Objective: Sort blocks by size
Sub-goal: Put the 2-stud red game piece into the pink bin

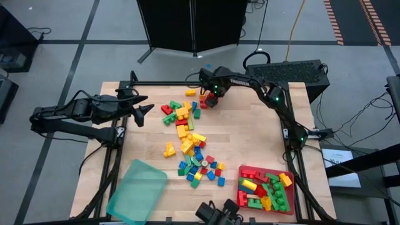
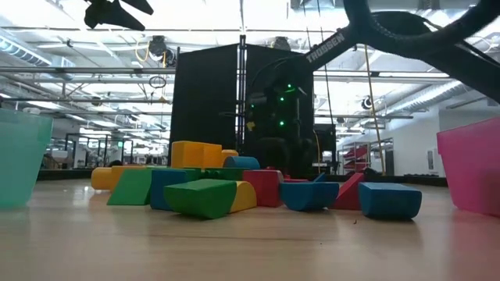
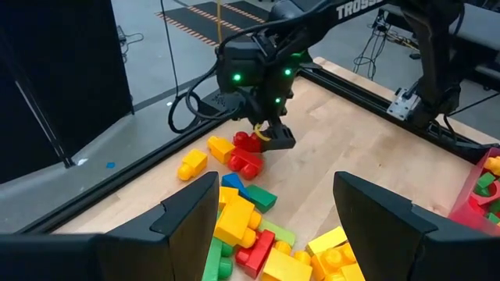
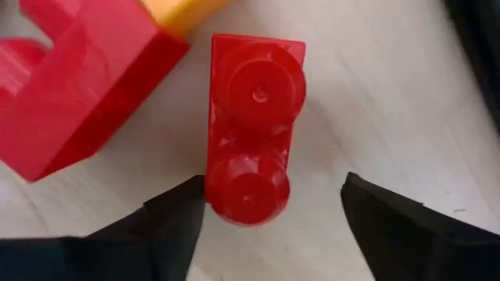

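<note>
My right gripper point(image 4: 269, 215) hangs low over a two-stud red brick point(image 4: 254, 129) at the far end of the brick pile point(image 1: 187, 137), fingers spread, one touching the brick, not clamped. My left gripper point(image 3: 273, 207) waits open beside that pile.

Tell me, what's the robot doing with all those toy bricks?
It is sorting them. The right gripper is down at the far end of the pile of blocks, fingers open around a small red two-stud brick lying on the table; one finger is at its side and it is not lifted. The left gripper hangs open above the table's left side. Several bigger bricks already lie in the red tray. The teal tray looks empty.
</note>
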Tool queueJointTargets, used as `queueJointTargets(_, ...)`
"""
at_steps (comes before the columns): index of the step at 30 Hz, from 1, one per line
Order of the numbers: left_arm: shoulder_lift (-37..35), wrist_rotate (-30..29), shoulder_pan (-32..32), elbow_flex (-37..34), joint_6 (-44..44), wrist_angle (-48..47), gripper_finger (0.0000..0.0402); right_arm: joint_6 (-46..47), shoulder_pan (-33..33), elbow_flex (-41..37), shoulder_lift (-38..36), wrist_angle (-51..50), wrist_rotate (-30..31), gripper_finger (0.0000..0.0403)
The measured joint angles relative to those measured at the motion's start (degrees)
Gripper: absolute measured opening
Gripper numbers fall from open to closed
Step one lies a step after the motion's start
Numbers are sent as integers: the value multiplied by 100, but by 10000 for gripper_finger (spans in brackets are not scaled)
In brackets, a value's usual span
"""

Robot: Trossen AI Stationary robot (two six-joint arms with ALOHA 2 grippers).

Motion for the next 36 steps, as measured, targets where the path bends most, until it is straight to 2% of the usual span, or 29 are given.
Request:
queueJointTargets(11,0,-26,-2,0,105,0,255,-224,-15,0,-7,46,-41,108)
queueJointTargets(19,0,-37,-2,0,103,-2,255,-227,33,0,-52,-256,-155,103)
queueJointTargets(28,-2,-38,-2,0,107,-4,255,-296,292,-2,-616,-656,-246,103)
queueJointTargets(32,0,6,-2,0,105,-11,255,-186,570,-4,-1023,-1147,-188,103)
queueJointTargets(36,0,98,-13,0,101,-17,255,51,1159,-4,-1617,-2004,-187,103)
